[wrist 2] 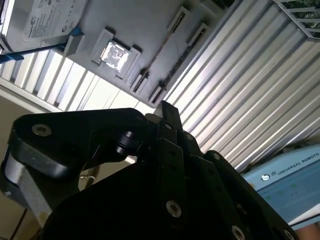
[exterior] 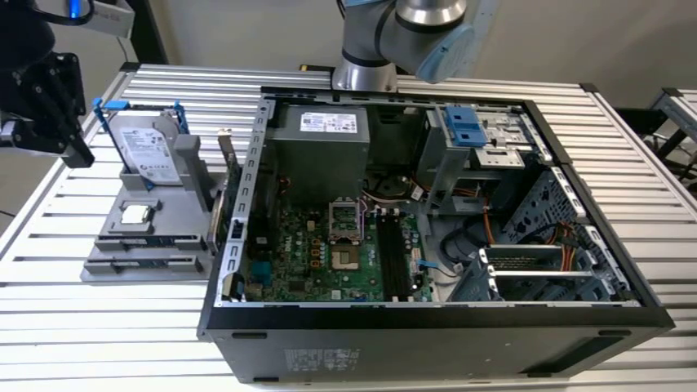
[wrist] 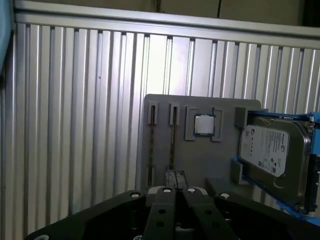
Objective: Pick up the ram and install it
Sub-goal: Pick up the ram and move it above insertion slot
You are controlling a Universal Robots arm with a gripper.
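Note:
The ram is a thin dark stick standing on edge in one slot of the grey holder, beside the square silver processor chip. In the second wrist view the ram shows as a thin line on the same holder. In the exterior view the ram lies near the holder's front. My gripper hangs above and short of the holder, fingers pressed together with nothing between them. In the exterior view the gripper is over the table's left edge, left of the hard drive. The gripper is apart from the ram.
A silver hard drive in a blue frame stands at the holder's far end. The open computer case fills the table's middle, with the motherboard's long black memory slots inside. The arm's base stands behind the case.

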